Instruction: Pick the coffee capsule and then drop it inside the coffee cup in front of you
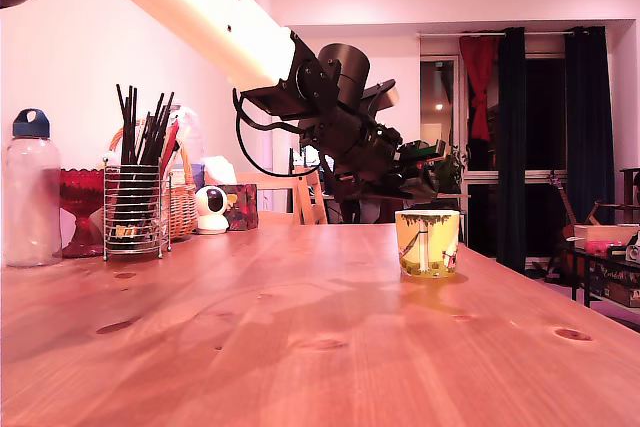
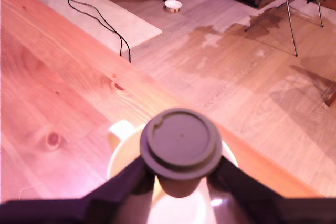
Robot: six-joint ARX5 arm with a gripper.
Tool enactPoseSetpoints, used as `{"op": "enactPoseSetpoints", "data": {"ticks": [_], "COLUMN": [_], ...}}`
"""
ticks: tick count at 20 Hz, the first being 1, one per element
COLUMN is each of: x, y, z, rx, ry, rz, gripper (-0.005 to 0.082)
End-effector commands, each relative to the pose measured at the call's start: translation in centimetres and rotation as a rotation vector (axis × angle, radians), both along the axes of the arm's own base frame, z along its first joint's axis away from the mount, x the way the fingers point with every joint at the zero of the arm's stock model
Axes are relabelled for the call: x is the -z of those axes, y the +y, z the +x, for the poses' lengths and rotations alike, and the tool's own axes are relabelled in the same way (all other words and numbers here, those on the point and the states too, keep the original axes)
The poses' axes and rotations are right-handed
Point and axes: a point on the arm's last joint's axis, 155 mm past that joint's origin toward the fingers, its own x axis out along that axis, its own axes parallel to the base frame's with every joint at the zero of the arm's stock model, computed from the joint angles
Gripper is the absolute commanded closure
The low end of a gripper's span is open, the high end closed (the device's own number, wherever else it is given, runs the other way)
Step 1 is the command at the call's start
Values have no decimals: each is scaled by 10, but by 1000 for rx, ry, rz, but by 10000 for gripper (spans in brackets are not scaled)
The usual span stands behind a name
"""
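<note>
- Capsule [image 2: 181,148] sits nearest the wrist camera, flat round face up, between the two dark fingers [image 2: 123,184] of the gripper [image 2: 181,177]; jaws opening around its body below the flange.
- Directly under it, wrist view: pale rim and handle of the coffee cup [image 2: 119,132]. Capsule appears centred over the cup mouth, though the cup's interior is washed out by glare, so exact centring is uncertain.
- Step in hand, by my reading: pick done, carry done, capsule poised over the cup. The jaws are already opening; a small descent first would have cut the risk of a bounce off the rim.
- Exterior view: cup [image 1: 428,243] stands upright on the wooden table [image 1: 250,337], toward that view's right, near the table's edge.
- Arm [image 1: 330,107] reaches in from upper left of that view, wrist pitched down, gripper [image 1: 432,175] just above the cup rim, apparently not touching it.
- Far back at that view's left: bottle [image 1: 30,192], wire holder of dark sticks [image 1: 135,207].
</note>
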Motion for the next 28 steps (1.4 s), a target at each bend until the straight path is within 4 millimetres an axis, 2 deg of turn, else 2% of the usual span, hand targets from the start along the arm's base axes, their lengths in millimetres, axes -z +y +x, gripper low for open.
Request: {"op": "enactPoseSetpoints", "data": {"ticks": [1,8,12,13,14,15,17,18,28], "x": [21,26,21,18,19,17,15,12,-15], "y": [-2,0,1,2,3,5,7,8,30], "z": [-1,-3,-6,-7,-8,-10,-14,-16,-38], "rx": [3,3,4,3,4,4,7,10,53], "ry": [25,45,52,57,64,73,84,92,147], "rz": [14,28,35,37,44,50,63,69,139], "gripper": [28,24,42,88,180,321,666,780,786]}}
